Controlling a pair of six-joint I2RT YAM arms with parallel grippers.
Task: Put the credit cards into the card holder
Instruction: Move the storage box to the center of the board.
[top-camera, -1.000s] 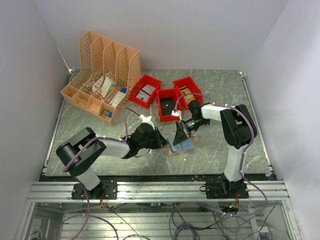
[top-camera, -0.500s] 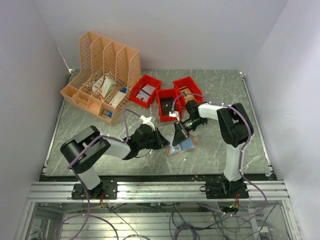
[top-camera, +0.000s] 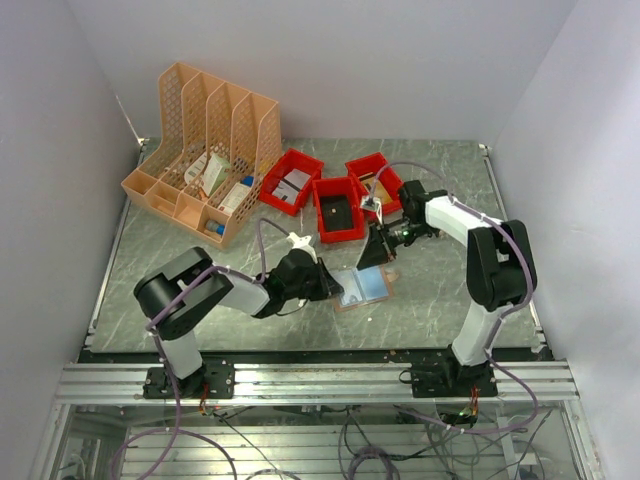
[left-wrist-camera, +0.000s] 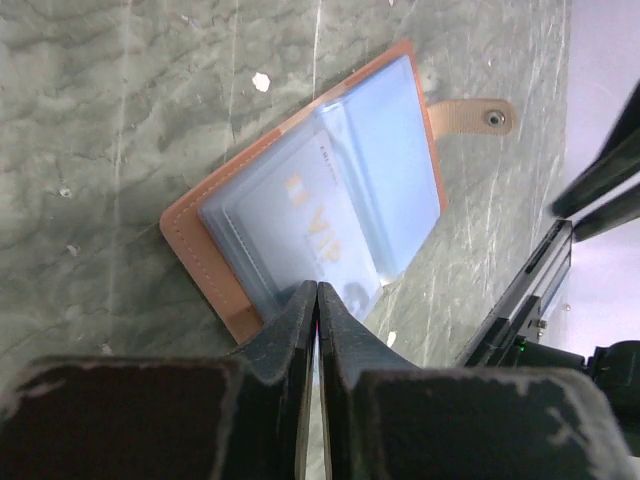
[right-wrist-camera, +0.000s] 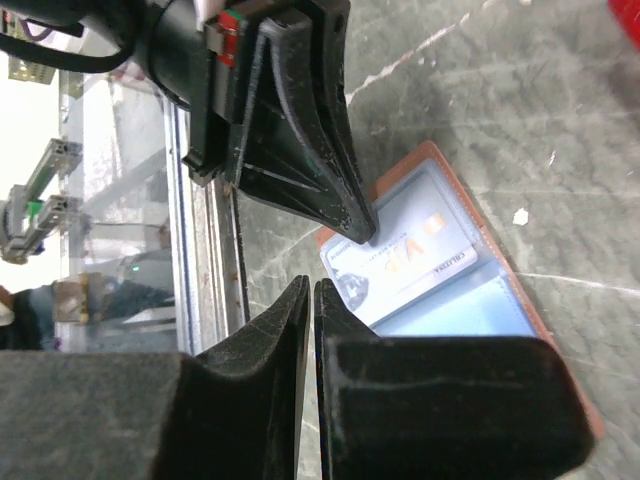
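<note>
The card holder (top-camera: 364, 288) lies open on the table, salmon cover down, blue clear sleeves up (left-wrist-camera: 385, 160), snap strap (left-wrist-camera: 488, 118) sticking out. A pale credit card (left-wrist-camera: 305, 225) marked VIP sits inside a sleeve (right-wrist-camera: 425, 245). My left gripper (top-camera: 337, 288) is shut, its tips (left-wrist-camera: 317, 288) resting on the near corner of that sleeve and card (right-wrist-camera: 358, 232). My right gripper (top-camera: 370, 258) is shut with nothing between its fingers (right-wrist-camera: 311, 287). It hangs above the table just past the holder's far edge, apart from it.
Three red bins (top-camera: 338, 212) (top-camera: 291, 181) (top-camera: 376, 177) stand behind the holder, close to the right arm. An orange lattice file rack (top-camera: 205, 150) fills the back left. The table's metal front rail (right-wrist-camera: 205, 290) runs near the holder.
The right gripper has shut and drawn back from the card holder toward the red bins. The left gripper has slid right onto the holder's near corner.
</note>
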